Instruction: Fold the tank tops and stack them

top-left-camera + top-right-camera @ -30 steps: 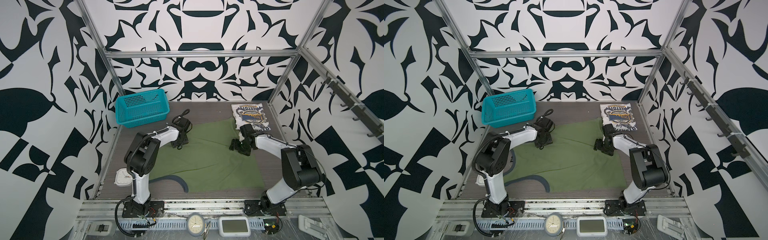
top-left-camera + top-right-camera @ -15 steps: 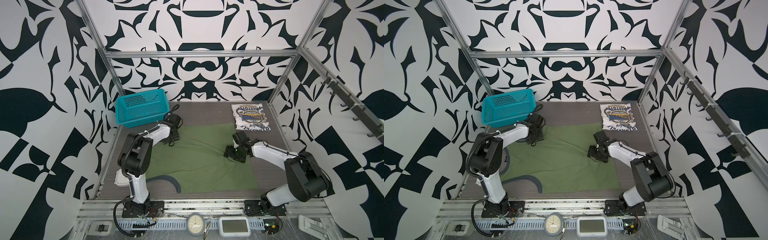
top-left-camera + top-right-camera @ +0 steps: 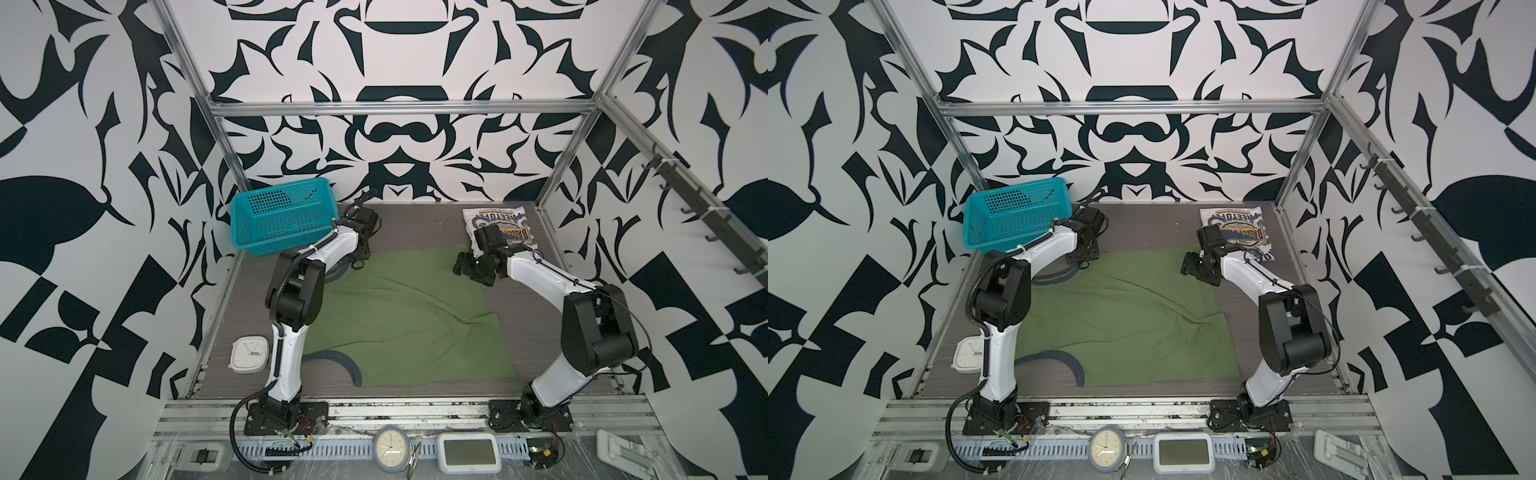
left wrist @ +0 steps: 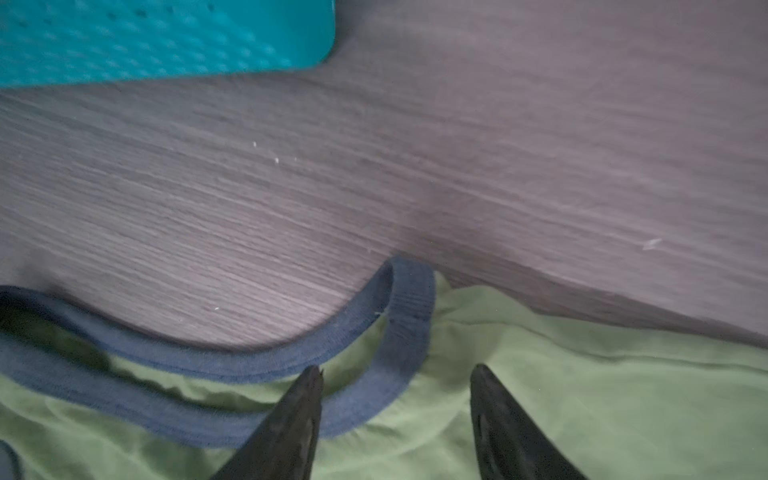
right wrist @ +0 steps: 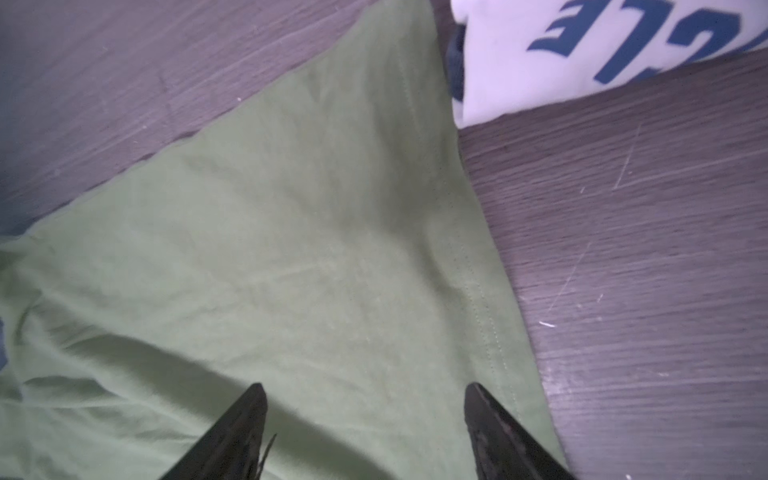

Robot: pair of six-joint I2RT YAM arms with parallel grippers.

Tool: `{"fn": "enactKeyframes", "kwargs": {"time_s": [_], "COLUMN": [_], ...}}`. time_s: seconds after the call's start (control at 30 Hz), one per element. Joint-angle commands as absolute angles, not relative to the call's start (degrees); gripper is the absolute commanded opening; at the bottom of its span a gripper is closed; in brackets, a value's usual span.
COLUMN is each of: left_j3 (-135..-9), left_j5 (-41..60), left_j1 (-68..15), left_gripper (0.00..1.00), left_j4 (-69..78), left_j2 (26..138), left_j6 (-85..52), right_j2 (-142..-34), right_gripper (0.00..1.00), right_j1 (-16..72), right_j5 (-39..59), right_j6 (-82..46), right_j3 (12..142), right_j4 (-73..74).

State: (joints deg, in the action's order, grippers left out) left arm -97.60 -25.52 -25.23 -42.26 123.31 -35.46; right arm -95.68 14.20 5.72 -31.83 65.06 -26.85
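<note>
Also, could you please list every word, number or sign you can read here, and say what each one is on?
"CLE": blue letters, upside down, ending a cut-off word on the white tank top, right wrist view.
Badge print on that top, in both top views: too small to read surely.
Square clock and round clock dials: numerals too small.
Olive green tank top, teal basket: no text.
</note>
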Motion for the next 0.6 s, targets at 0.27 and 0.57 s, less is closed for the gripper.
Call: {"fn": "enactKeyframes", "kwargs": {"time_s": [0.27,0.57], "left_j3": [-102.7,-102.6], "left_j5": [-26.9,-28.1], "left_j1": [-23.8,-22.8], "left_gripper": [0.29,0.10], "left_j4": [-42.7,-39.3], "left_j2": [127.5,127.2], "left_j6": [-34.5,-33.9], "right_j2": [-102.6,-114.4], "right_gripper": [0.77,0.70], "right_j1": [10.0,9.6], "right_j5": [3.3,5.5], "right_j6": [-29.2,-26.4], "right_j3": [72.7,85.8], "right_j4": [-27.4,-29.7]}}
